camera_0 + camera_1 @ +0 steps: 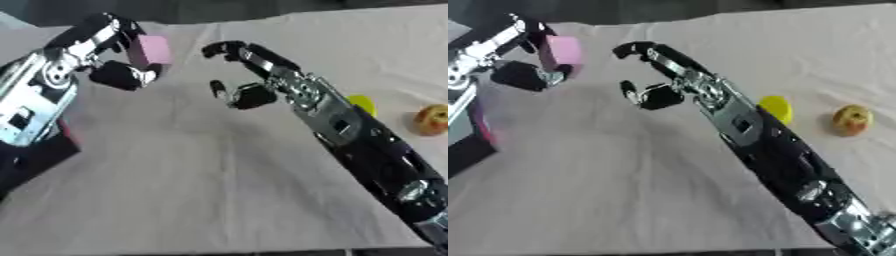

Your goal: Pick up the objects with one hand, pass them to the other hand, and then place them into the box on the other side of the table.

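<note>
Holding pink block [155,49] in left hand [122,60], upper left of frame, fingers curled round it. Right hand [241,75] at upper centre, empty, fingers half spread, just beside block. Box partly visible at far left. Advice: keep block level while carrying toward left edge. Yellow object [776,108] and apple [851,119] wait at right.

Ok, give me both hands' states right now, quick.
Left hand: shut on the pink block, held above the table.
Right hand: open, fingers spread, holding nothing, near the left hand.
</note>
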Action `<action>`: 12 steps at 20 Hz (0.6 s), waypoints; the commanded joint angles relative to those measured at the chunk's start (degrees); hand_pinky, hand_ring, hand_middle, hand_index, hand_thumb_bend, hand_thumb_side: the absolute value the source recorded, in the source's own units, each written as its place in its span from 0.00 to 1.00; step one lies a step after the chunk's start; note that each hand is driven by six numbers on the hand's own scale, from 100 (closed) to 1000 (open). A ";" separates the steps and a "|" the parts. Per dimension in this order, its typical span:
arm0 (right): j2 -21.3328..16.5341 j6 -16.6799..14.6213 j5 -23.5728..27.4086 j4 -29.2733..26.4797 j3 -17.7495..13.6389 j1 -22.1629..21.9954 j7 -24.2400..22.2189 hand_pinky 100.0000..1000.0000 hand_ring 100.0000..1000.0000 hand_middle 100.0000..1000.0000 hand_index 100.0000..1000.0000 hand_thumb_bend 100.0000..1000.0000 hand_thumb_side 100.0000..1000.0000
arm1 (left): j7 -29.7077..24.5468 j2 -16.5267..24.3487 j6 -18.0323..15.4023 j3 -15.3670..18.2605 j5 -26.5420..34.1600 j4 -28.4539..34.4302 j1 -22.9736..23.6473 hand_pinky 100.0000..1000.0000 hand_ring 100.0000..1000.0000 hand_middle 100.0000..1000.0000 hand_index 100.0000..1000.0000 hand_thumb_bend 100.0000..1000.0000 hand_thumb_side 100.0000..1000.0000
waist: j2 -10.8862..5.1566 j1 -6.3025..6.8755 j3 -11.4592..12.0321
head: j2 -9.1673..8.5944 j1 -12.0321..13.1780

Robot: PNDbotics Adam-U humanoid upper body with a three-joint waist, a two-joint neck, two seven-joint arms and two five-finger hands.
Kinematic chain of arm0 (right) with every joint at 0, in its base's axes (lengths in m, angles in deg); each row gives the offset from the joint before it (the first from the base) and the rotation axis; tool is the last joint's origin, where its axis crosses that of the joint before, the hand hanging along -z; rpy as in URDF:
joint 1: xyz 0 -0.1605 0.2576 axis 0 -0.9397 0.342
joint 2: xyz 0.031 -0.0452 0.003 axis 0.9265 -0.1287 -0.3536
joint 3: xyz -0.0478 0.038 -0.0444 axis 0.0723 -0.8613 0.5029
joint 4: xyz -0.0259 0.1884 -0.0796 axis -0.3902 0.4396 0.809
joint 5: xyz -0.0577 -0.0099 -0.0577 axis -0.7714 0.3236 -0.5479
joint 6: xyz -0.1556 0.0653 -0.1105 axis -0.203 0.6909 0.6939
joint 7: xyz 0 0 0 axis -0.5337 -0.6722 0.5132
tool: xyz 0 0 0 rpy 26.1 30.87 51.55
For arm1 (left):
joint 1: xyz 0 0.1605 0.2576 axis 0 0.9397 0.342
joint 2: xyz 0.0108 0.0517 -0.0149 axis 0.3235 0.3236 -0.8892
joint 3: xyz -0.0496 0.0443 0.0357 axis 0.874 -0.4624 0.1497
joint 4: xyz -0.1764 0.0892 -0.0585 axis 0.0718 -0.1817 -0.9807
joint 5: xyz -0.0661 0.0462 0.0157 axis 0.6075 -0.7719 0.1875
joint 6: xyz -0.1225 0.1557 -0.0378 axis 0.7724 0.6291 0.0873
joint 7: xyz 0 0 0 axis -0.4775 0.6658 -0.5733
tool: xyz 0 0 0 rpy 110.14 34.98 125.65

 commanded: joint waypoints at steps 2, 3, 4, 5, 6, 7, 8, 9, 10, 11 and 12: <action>-2.10 0.51 0.60 -1.65 -0.35 0.59 1.12 0.96 0.99 0.83 0.88 0.00 0.02 | -0.48 7.63 1.02 2.90 3.03 2.73 -0.88 0.70 0.62 0.45 0.37 0.05 0.00 | -1.95 0.29 0.24 | 0.40 0.50; -2.34 0.69 0.93 -1.84 -0.40 0.55 1.41 0.96 0.99 0.83 0.87 0.00 0.06 | -0.40 9.13 1.24 3.54 3.81 3.20 -0.55 0.70 0.63 0.45 0.37 0.05 0.00 | -2.03 0.34 0.27 | 0.48 0.62; -2.55 0.92 1.45 -2.06 -0.47 0.52 1.71 0.96 0.99 0.83 0.87 0.00 0.14 | -0.26 10.70 1.33 4.15 4.51 3.68 -0.12 0.70 0.63 0.45 0.37 0.06 0.00 | -2.10 0.38 0.29 | 0.59 0.79; -2.74 1.19 2.09 -2.23 -0.53 0.50 1.99 0.96 0.99 0.83 0.87 0.00 0.21 | -0.16 12.24 1.35 4.65 5.09 4.06 0.40 0.70 0.63 0.45 0.37 0.06 0.00 | -2.14 0.42 0.27 | 0.68 1.03; -2.92 1.49 2.81 -2.40 -0.55 0.48 2.13 0.97 1.00 0.84 0.87 0.00 0.28 | -0.16 13.69 1.38 5.08 5.52 4.27 1.03 0.70 0.63 0.46 0.38 0.06 0.00 | -2.16 0.43 0.23 | 0.69 1.35; -3.09 1.76 3.51 -2.57 -0.55 0.45 2.15 0.97 1.00 0.84 0.87 0.00 0.29 | -0.21 14.99 1.42 5.49 5.87 4.41 1.71 0.70 0.63 0.46 0.38 0.06 0.00 | -2.15 0.42 0.18 | 0.67 1.71; -3.26 1.97 4.12 -2.73 -0.56 0.39 2.09 0.97 1.00 0.84 0.87 0.00 0.30 | -0.23 16.24 1.48 5.97 6.21 4.53 2.48 0.70 0.63 0.46 0.38 0.06 0.00 | -2.14 0.40 0.14 | 0.68 2.10; -3.45 2.14 4.56 -2.84 -0.59 0.31 1.97 0.97 1.00 0.84 0.87 0.00 0.31 | -0.19 17.47 1.52 6.48 6.53 4.68 3.28 0.70 0.63 0.46 0.38 0.06 0.00 | -2.12 0.38 0.10 | 0.72 2.56; -3.61 2.27 4.84 -2.93 -0.65 0.28 1.87 0.97 0.99 0.84 0.87 0.00 0.31 | -0.13 18.62 1.57 6.98 6.83 4.82 4.06 0.70 0.63 0.46 0.38 0.06 0.00 | -2.09 0.36 0.06 | 0.77 3.08; -3.73 2.37 5.03 -3.03 -0.73 0.26 1.81 0.96 0.99 0.83 0.86 0.00 0.28 | -0.04 19.64 1.66 7.47 7.11 4.90 4.80 0.70 0.63 0.46 0.38 0.06 0.00 | -2.05 0.34 0.03 | 0.80 3.64; -3.85 2.43 5.09 -3.18 -0.82 0.26 1.77 0.96 0.98 0.82 0.85 0.00 0.22 | 0.06 20.62 1.81 8.05 7.44 4.90 5.62 0.70 0.64 0.46 0.38 0.05 0.00 | -1.99 0.30 0.00 | 0.78 4.28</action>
